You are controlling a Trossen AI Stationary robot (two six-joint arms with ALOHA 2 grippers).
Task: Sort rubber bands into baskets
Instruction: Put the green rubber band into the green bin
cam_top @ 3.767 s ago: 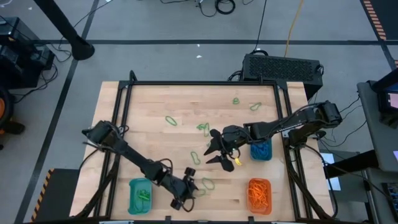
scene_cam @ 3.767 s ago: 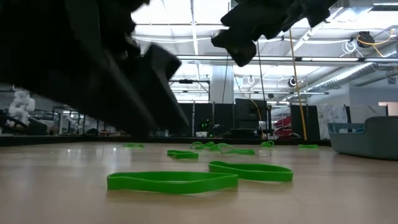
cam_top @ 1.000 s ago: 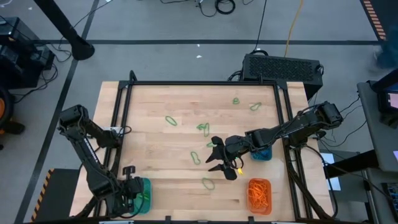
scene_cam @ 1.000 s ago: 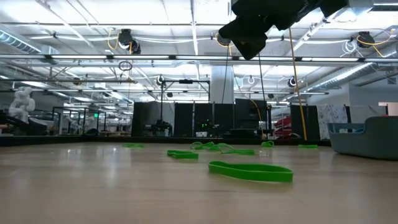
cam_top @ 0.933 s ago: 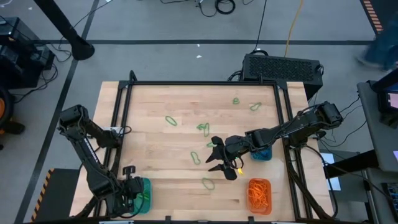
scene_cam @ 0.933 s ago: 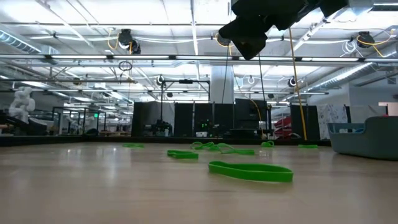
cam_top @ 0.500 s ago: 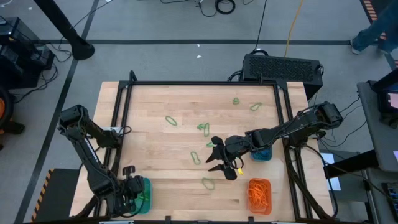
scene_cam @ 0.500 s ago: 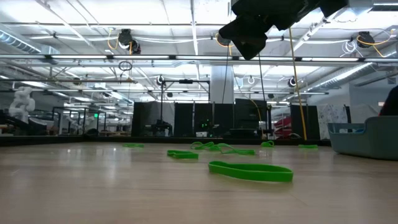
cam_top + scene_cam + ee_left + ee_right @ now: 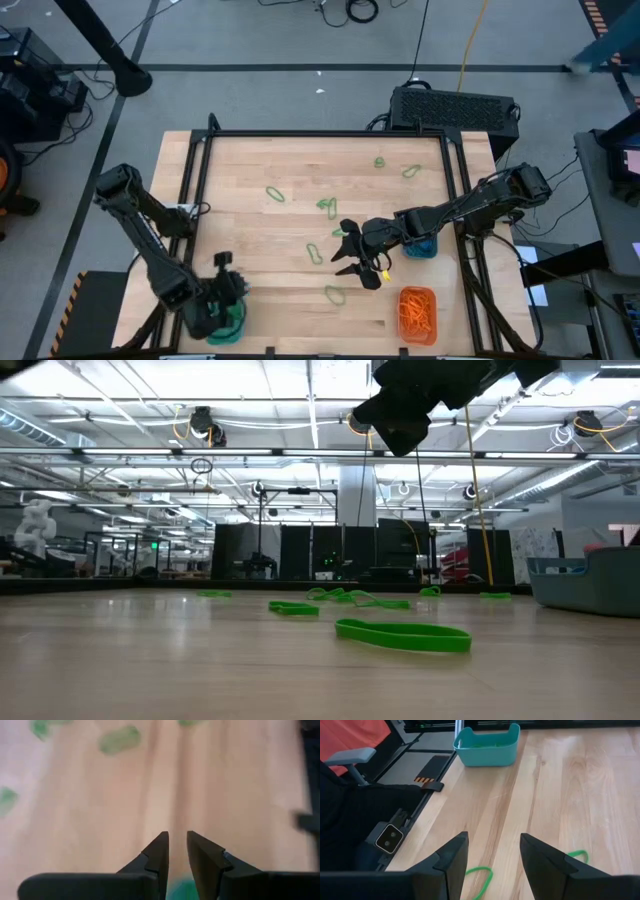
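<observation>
Left jaws: the left gripper [image 9: 226, 290] hangs over the teal basket [image 9: 233, 320] at the near left corner, a narrow gap, nothing held
Right jaws: the right gripper [image 9: 349, 250] hovers mid-tabletop, wide and empty
Done: green bands in that basket, orange bands heaped in the orange basket [image 9: 417, 311], some bands in the second teal basket [image 9: 419, 243]
Left: several green rubber bands [image 9: 333, 293] scattered on the tabletop [image 9: 260, 170], roughly halfway by my judgement

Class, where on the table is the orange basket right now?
In the high view the orange basket sits at the table's near right corner, just below the teal basket and right of the right gripper.
</observation>
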